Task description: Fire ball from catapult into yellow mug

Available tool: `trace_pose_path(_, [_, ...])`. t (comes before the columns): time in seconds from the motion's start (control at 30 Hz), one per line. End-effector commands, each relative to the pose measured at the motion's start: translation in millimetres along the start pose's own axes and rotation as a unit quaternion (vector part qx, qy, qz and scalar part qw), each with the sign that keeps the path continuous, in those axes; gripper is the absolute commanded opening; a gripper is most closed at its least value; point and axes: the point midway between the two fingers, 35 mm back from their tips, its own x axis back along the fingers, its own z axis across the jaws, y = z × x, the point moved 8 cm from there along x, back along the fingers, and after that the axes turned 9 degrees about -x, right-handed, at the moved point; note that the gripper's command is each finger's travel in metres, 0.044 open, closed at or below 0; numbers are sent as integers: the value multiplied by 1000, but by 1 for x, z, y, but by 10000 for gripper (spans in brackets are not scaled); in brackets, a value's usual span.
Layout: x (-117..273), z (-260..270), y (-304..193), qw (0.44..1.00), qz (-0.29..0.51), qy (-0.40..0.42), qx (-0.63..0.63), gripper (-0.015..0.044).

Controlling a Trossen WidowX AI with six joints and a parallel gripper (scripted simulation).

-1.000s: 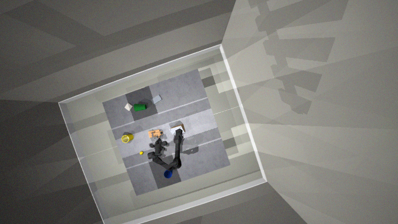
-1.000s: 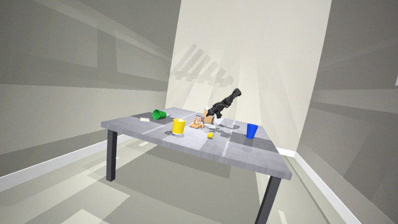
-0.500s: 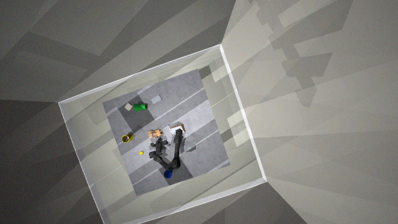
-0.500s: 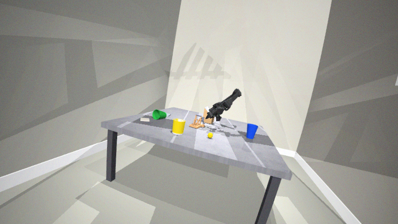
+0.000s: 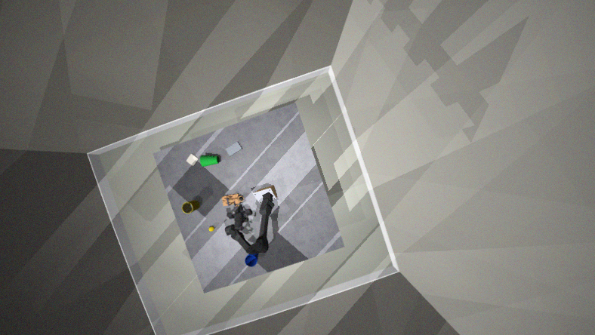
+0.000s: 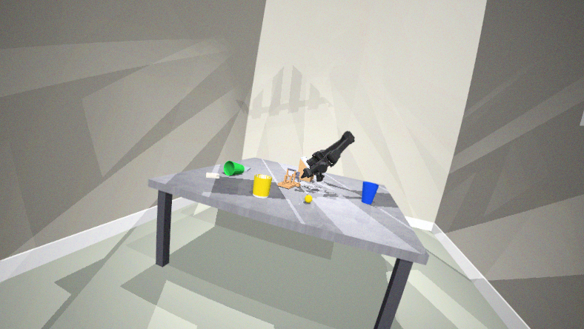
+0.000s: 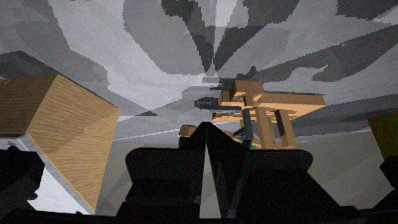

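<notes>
The claw [image 5: 240,208] [image 6: 304,175] [image 7: 205,125] is pointing down toward the worktop [image 5: 287,166] [image 6: 228,195], just beside the wooden catapult [image 5: 232,199] [image 6: 289,181] [image 7: 280,102]; its fingers are standing together with nothing between them. The yellow ball [image 5: 211,228] [image 6: 308,198] is lying loose on the worktop, outside the catapult; the top and exterior views are showing it, the wrist view is not.

In the exterior view, the yellow mug [image 5: 187,207] [image 6: 261,186] [image 7: 386,132] is standing upright to the near left of the catapult; the wrist view is catching only part of it at the right edge. The blue cup [image 5: 251,260] [image 6: 369,193] is standing upright at the right, while the green cup [image 5: 208,160] [image 6: 233,168] is lying on its side at the far left.

The top view is showing a pale flat plate [image 5: 233,148] beyond the green cup clearly; the exterior view is mostly hiding it. The wrist view is revealing the wood grain of a block [image 5: 272,191] [image 6: 304,170] [image 7: 82,125] with a white face.
</notes>
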Motion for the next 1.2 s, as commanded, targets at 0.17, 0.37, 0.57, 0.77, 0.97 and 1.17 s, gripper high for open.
trace_pose_path(0.17, [-12,6,9,1000,0,6,-1,0])
trace_pose_path(0.37, [-23,8,19,1000,0,6,-1,0])
trace_pose_path(0.57, [-20,6,23,1000,0,6,-1,0])
trace_pose_path(0.77, [79,-3,-9,1000,-1,-1,0,0])
trace_pose_path(0.97, [84,-7,-12,1000,-10,-7,-15,79])
trace_pose_path(1.17, [86,-28,-14,995,-45,-16,-88,236])
